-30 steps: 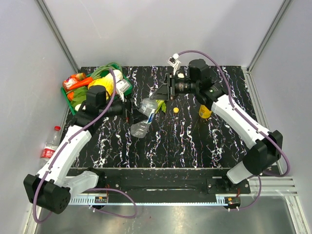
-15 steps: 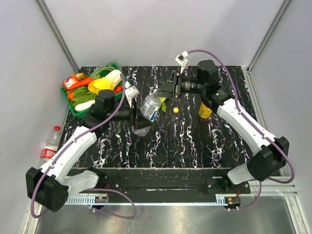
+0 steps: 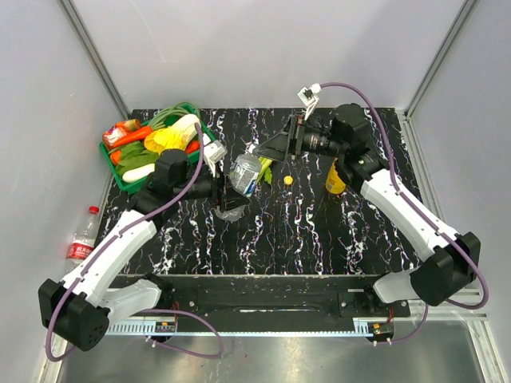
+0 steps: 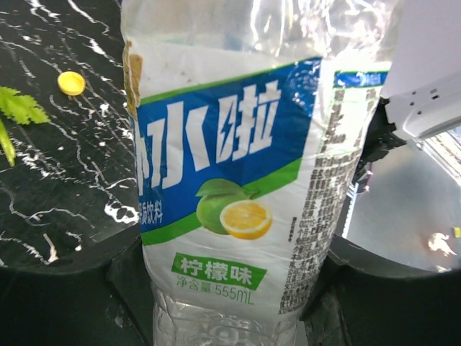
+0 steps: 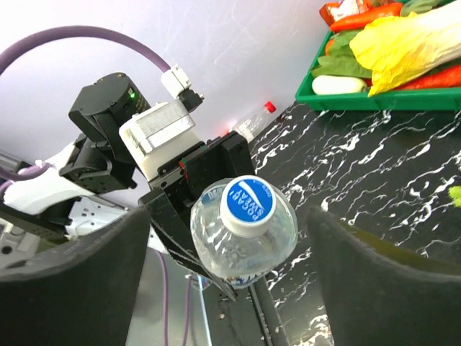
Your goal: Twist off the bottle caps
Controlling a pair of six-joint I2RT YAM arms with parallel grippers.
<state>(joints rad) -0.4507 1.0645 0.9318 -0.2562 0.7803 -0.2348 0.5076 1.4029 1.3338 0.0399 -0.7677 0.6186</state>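
Observation:
My left gripper (image 3: 227, 192) is shut on the body of a clear bottle with a blue label (image 3: 244, 174), held off the table with its neck pointing at the right arm. The left wrist view is filled by that bottle (image 4: 230, 180) between the black fingers (image 4: 126, 285) of the left gripper (image 4: 238, 306). Its blue-and-white cap (image 5: 248, 205) faces my right gripper (image 5: 229, 216), which stands open with a finger on each side, not touching. In the top view the right gripper (image 3: 268, 150) hovers just beyond the cap. An orange-yellow juice bottle (image 3: 335, 182) stands under the right arm. A red-label bottle (image 3: 83, 236) lies off the table's left edge.
A green basket (image 3: 113, 159) of vegetables sits at the back left. A loose yellow cap (image 3: 287, 180) and a green leaf (image 3: 265, 169) lie on the black marbled table (image 3: 303, 231) near the bottle. Grey walls close in the sides and the back.
The left gripper shut on the blue-label bottle and holds it up toward the right arm. The right gripper drew back a little to the right and has just opened around the cap.

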